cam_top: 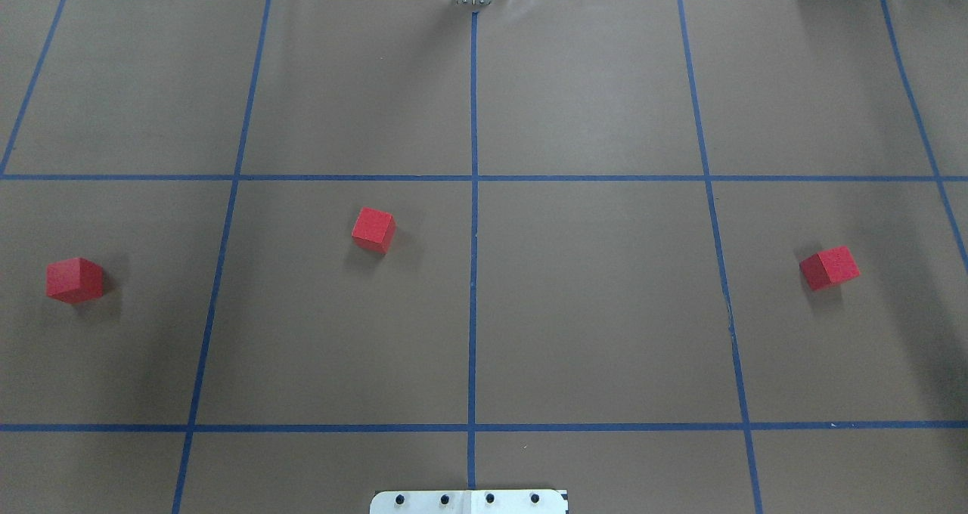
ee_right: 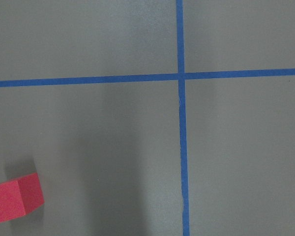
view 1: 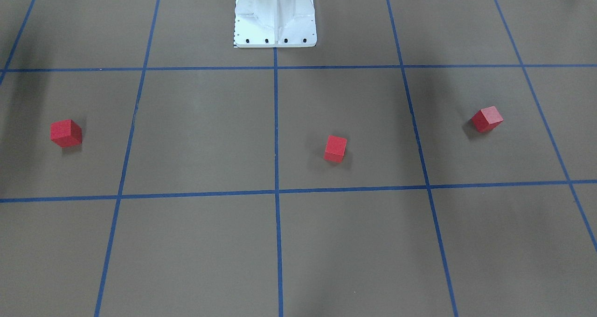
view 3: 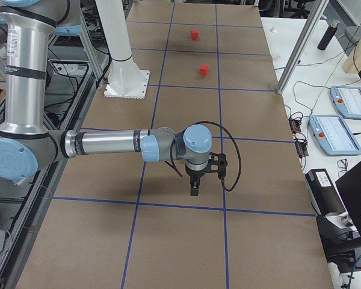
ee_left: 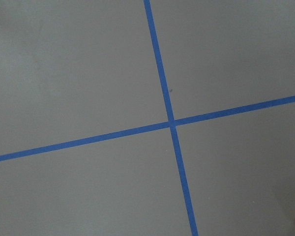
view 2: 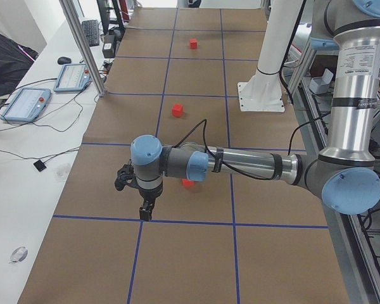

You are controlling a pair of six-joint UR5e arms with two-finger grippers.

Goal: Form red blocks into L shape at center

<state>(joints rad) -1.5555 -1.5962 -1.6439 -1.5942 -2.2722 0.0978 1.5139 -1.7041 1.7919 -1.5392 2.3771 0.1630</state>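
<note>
Three red blocks lie apart on the brown gridded surface, one at the left [cam_top: 74, 280], one left of the middle line [cam_top: 373, 229] and one at the right [cam_top: 829, 267]. They also show in the front view, left to right there [view 1: 66, 133], [view 1: 336, 148], [view 1: 487, 119]. The center tape crossing [cam_top: 474, 178] is bare. My left gripper [view 2: 145, 214] hangs over a tape crossing, seen only from the side, so I cannot tell its state. My right gripper [view 3: 194, 191] also shows only from the side, state unclear. The right wrist view holds one block [ee_right: 14, 199].
The white robot base plate [cam_top: 469, 501] sits at the near edge of the surface. Tablets [view 2: 26, 103] and cables lie on the white bench beyond the far edge. A metal frame post [view 2: 82, 44] stands at that edge.
</note>
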